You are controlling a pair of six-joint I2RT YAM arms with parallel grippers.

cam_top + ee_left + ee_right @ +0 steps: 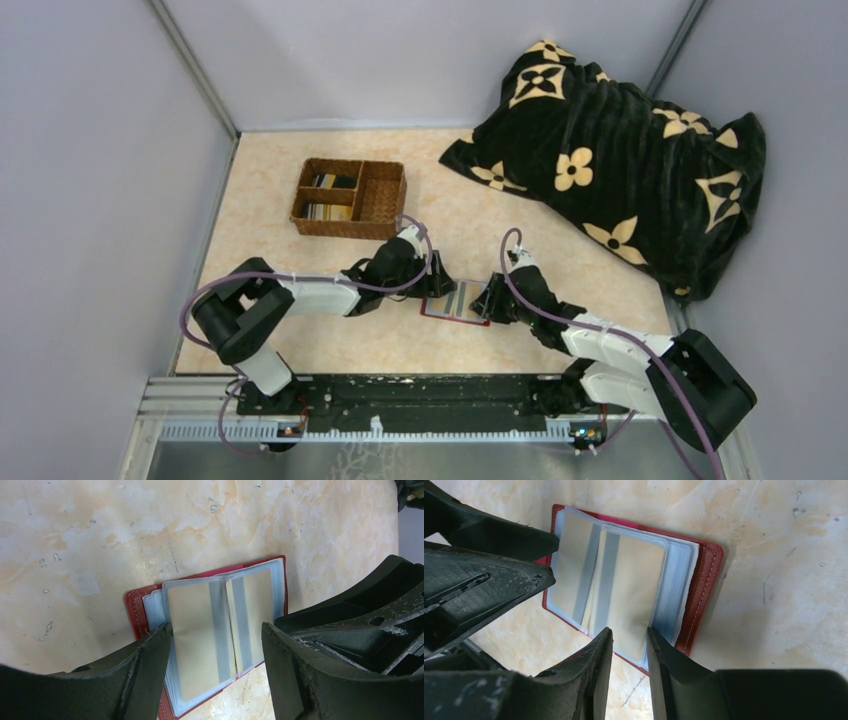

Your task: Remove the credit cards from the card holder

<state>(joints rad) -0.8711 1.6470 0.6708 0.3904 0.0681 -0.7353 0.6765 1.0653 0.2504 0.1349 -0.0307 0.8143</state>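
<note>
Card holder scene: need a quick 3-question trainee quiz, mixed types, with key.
1. True or false: the card holder lies closed.
2. The cards in the basket sit in its: A) left compartments B) right compartments C) both sides.
3. Whose fingers stand wider apart: the left gripper or the right gripper?
Key: 1 false; 2 A; 3 left.

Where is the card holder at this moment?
In the top view the card holder lies open at near centre, between the left claw and the right claw, nearer the arm bases than the wicker basket.
</note>
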